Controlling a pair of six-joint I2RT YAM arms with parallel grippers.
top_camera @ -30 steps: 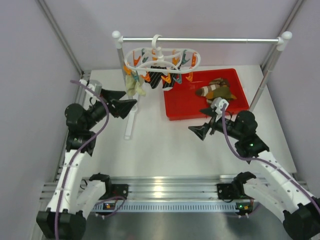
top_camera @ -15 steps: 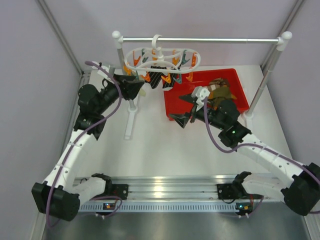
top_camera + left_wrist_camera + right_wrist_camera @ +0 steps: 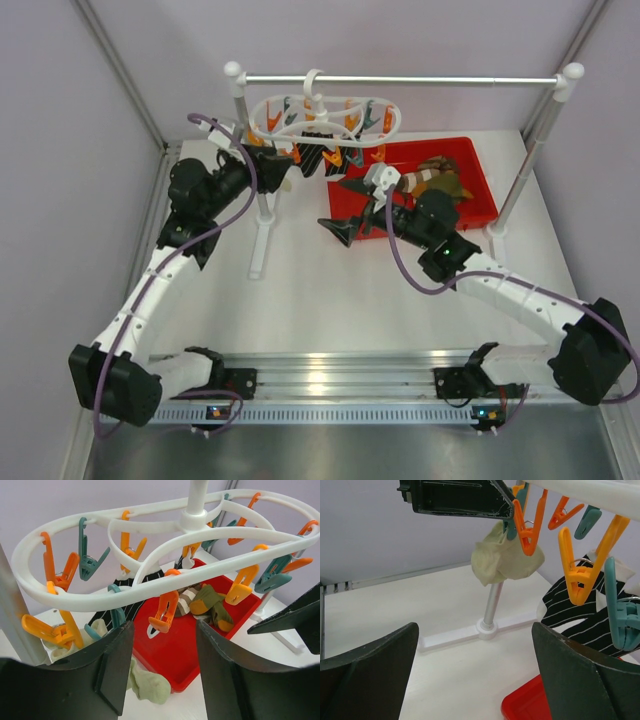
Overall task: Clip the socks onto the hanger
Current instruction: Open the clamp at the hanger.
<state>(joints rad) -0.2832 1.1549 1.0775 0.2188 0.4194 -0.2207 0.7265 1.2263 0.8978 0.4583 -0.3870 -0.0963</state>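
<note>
L gripper [image 3: 272, 168] spread, empty, at hanger [image 3: 325, 115], prob to steady it | R gripper [image 3: 345, 207] spread, empty | socks [image 3: 432, 180] waiting in tray [image 3: 482, 165]

Bright, even light; sharp focus

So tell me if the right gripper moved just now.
Yes. The right gripper moved left and away from the bases, from the near edge of the red tray to its left end.

Right tool [image 3: 474, 630] spread wide — pale green sock [image 3: 502, 560] hangs at orange clip [image 3: 525, 527]; striped sock [image 3: 570, 612] right.
</note>
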